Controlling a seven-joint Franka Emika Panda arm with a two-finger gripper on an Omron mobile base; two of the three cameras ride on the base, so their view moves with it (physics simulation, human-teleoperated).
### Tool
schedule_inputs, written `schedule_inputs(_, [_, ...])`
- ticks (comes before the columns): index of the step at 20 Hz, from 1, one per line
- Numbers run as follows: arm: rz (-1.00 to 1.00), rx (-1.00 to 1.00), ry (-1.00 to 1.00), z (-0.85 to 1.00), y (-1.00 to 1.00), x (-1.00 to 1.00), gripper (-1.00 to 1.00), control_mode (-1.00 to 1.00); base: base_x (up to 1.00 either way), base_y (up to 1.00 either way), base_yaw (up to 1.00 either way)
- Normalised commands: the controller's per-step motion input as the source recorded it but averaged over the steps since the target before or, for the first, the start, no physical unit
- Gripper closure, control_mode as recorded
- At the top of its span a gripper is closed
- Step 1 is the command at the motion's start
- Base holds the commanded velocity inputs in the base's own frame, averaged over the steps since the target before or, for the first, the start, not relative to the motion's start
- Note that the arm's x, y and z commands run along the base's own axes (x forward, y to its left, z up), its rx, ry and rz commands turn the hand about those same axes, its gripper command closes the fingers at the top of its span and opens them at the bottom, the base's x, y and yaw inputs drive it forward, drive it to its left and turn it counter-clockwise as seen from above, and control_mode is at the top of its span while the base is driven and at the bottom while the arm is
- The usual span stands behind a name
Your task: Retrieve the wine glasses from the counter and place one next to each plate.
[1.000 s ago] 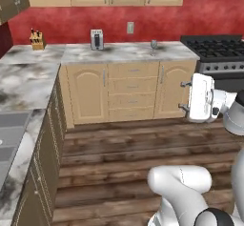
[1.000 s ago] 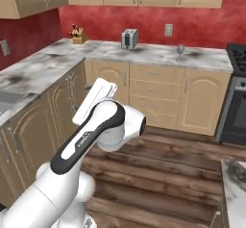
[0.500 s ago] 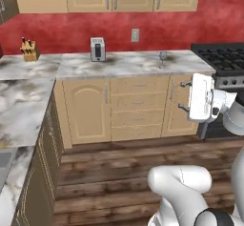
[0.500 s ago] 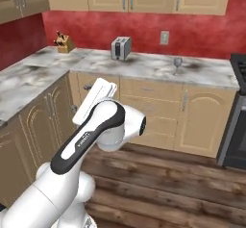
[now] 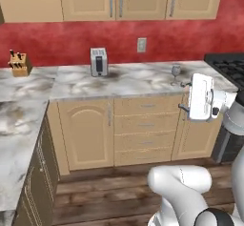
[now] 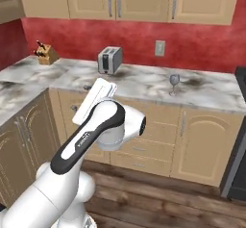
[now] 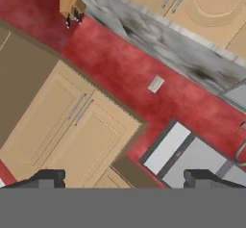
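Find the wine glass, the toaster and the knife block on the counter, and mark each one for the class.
wine glass (image 6: 174, 80), right base view, on its bowl.
toaster (image 6: 109, 60), right base view, on its front face.
knife block (image 5: 21, 66), left base view, on its wooden body.

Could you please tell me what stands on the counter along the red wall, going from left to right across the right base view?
Knife block → toaster → wine glass, all on the marble counter.
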Motion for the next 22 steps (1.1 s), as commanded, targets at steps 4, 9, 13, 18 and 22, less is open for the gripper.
schedule_inputs(4, [0.00,0.00,0.00,0.00,0.00,0.00,-1.00,1.00,1.00,0.00,-0.05])
schedule_inputs(9, [0.00,0.00,0.00,0.00,0.00,0.00,-1.00,1.00,1.00,0.00,-0.37])
schedule_inputs(13, [0.00,0.00,0.00,0.00,0.00,0.00,-1.00,1.00,1.00,0.00,-0.51])
schedule_inputs(18, [0.00,0.00,0.00,0.00,0.00,0.00,-1.00,1.00,0.57,0.06,-0.52])
schedule_inputs(22, [0.00,0.00,0.00,0.00,0.00,0.00,-1.00,1.00,-0.19,0.04,-0.37])
